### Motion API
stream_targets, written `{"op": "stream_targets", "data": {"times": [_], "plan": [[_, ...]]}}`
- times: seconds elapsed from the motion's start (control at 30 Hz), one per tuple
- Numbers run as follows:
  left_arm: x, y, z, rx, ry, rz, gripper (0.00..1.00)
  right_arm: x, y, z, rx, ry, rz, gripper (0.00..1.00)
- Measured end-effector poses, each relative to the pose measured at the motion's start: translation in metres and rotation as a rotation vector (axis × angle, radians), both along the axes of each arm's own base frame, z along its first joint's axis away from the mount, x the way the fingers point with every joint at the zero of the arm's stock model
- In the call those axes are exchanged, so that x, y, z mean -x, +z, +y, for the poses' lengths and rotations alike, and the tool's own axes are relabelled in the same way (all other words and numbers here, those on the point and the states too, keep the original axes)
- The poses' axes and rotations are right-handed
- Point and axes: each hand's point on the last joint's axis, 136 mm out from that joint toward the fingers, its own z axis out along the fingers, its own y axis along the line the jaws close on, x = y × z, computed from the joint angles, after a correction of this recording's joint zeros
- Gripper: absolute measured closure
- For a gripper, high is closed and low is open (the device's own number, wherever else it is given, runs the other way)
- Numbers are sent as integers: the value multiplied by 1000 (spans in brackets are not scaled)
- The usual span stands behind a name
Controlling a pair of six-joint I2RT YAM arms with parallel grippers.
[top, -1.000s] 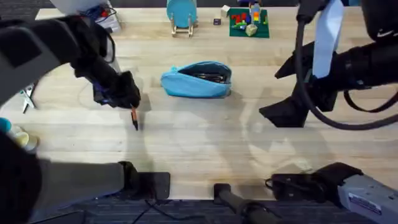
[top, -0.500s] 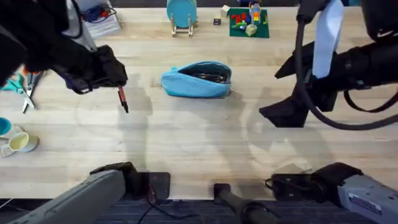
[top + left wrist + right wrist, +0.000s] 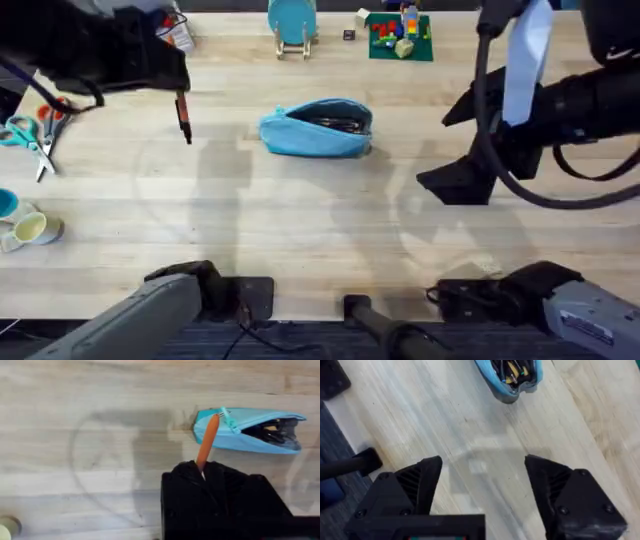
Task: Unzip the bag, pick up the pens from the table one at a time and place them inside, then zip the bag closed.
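Observation:
The light blue bag (image 3: pixel 317 128) lies on the table (image 3: pixel 320 230) near the middle, its zipper open and dark slim items showing inside. My left gripper (image 3: pixel 178 88) hangs high above the table to the left of the bag, shut on an orange pen (image 3: pixel 184 116) with a black tip that points down. In the left wrist view the orange pen (image 3: pixel 207 442) sticks out from the left gripper (image 3: pixel 202 467) toward the end of the bag (image 3: pixel 247 430). My right gripper (image 3: pixel 482 480) is open over bare table right of the bag (image 3: pixel 512 375).
Scissors (image 3: pixel 38 140) and small cups (image 3: pixel 30 228) sit at the left edge. A light-blue disc on a wooden stand (image 3: pixel 292 22) and a green plate of bricks (image 3: pixel 400 35) stand at the back. Bare wood lies in front of the bag.
My left gripper has lifted the orange pen off the table and carried it up and toward the back. The right arm and the bag have not moved.

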Motion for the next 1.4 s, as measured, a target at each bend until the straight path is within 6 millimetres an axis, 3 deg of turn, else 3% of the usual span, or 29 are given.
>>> {"op": "stream_targets", "data": {"times": [0.4,0.67,1.07,1.4], "plan": [[-8,50,-34,12,-335,-201,958,0,0,0,0,0,0,3],[-4,65,-77,10,-609,-296,959,0,0,0,0,0,0,4],[13,68,-142,-16,-915,-355,959,0,0,0,0,0,0,4],[7,46,-164,-51,-1101,-329,959,0,0,0,0,0,0,4]]}}
